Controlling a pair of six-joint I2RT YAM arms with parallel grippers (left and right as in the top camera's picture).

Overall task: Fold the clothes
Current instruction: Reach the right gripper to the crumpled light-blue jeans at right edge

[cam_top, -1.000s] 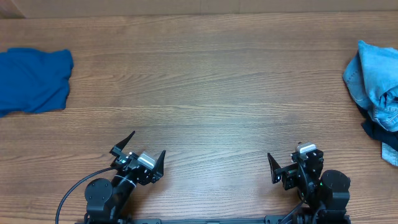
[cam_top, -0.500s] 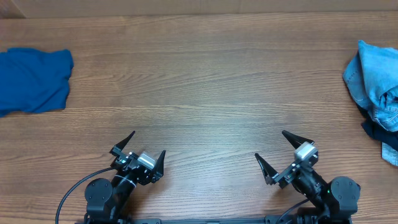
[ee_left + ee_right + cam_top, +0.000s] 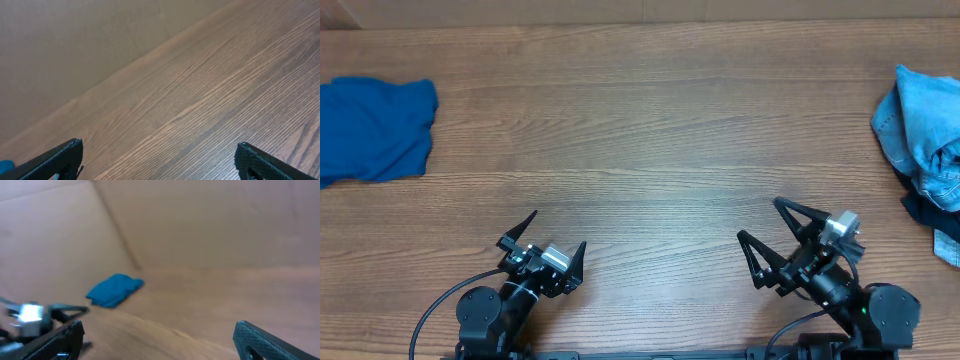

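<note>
The clothes lie in two places. A crumpled heap of pale-blue denim jeans (image 3: 923,120) sits at the table's right edge, with a dark navy garment (image 3: 920,212) showing under its near side. A royal-blue garment (image 3: 370,128) lies flat at the far left and appears small in the right wrist view (image 3: 114,290). My left gripper (image 3: 558,230) stands open near the front edge, with only bare wood between its fingers (image 3: 159,145). My right gripper (image 3: 760,220) is open too, empty and aimed leftward across the table (image 3: 160,326). Both are far from any cloth.
The wooden table (image 3: 650,130) stretches between the two heaps. A brown cardboard wall (image 3: 75,45) rises behind its far edge. In the blurred right wrist view, the left arm's gripper (image 3: 35,314) shows at the left border.
The right arm has swung round, its open gripper lifting and turning from facing away to pointing left across the table. The left arm and the clothes have not moved.
</note>
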